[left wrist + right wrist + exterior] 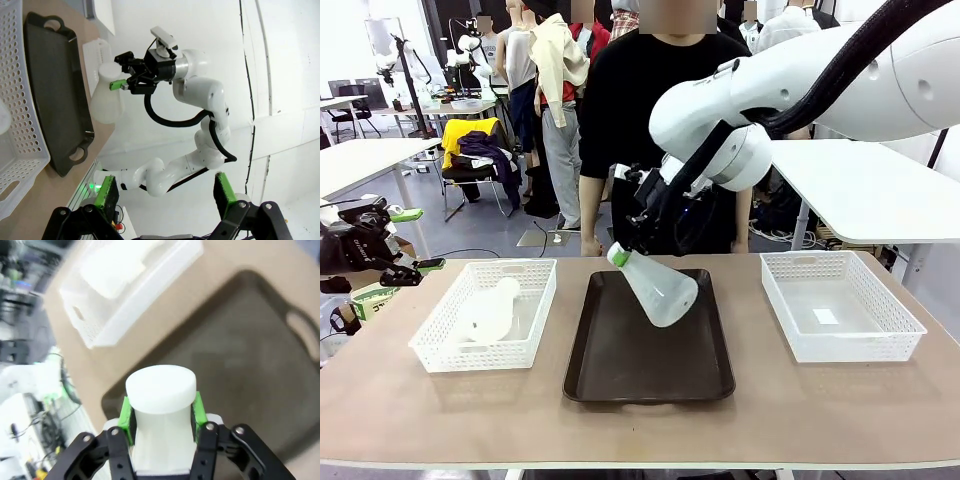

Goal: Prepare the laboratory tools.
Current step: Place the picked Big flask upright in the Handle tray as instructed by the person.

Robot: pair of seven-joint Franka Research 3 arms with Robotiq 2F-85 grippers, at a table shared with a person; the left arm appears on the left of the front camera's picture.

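Whitish see-through cone flask point(662, 288) hangs tilted above the dark brown tray with handles point(620, 375), not yet set down. The right gripper point(620, 256) is clamped on its narrow neck, and that white arm bends down from the right over the tray. A second whitish cone flask point(488, 310) lies on its side in the left white mesh basket point(430, 352). So I think neither flask is ready. The left gripper point(418, 240) hangs at the left edge of the tan table point(770, 420), fingers apart, holding nothing.
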